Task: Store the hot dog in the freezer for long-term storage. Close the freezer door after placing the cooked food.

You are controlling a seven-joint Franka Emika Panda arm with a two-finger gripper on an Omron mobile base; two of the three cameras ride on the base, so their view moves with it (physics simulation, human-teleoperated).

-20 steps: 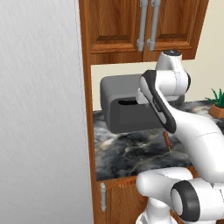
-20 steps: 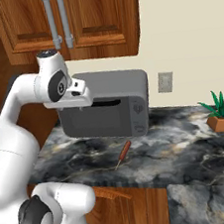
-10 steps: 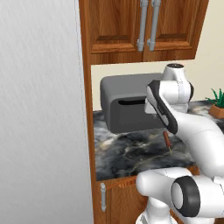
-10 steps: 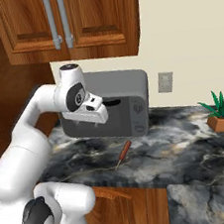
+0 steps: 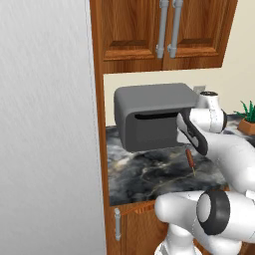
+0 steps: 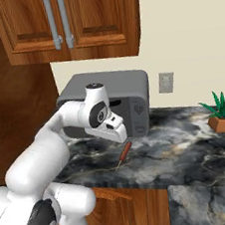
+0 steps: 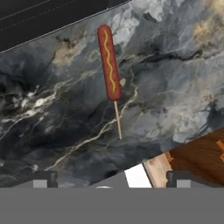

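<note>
The hot dog (image 7: 109, 63), a slender reddish-brown sausage with a yellow squiggle on a thin stick, lies on the dark marble counter (image 7: 175, 87) just in front of the microwave. It also lies at the counter's middle as the hot dog (image 5: 189, 158) and the hot dog (image 6: 125, 152). My gripper (image 7: 113, 179) hangs above it, open, with its two dark tips far apart and nothing between them. The hand (image 6: 111, 127) hovers just above and left of the sausage. A tall grey fridge face (image 5: 50, 124) fills the left; the freezer and the freezer door are out of view.
A grey microwave (image 5: 149, 119) stands at the back of the counter, close behind the hot dog. Wooden upper cabinets (image 6: 67, 20) hang above. A potted plant (image 6: 221, 115) sits at the far right, near a wall outlet (image 6: 166, 82). The counter's front edge (image 7: 192, 153) is near.
The hand has swung down from beside the upper cabinets to just over the hot dog, and its jaws have spread wider. The hot dog has not moved.
</note>
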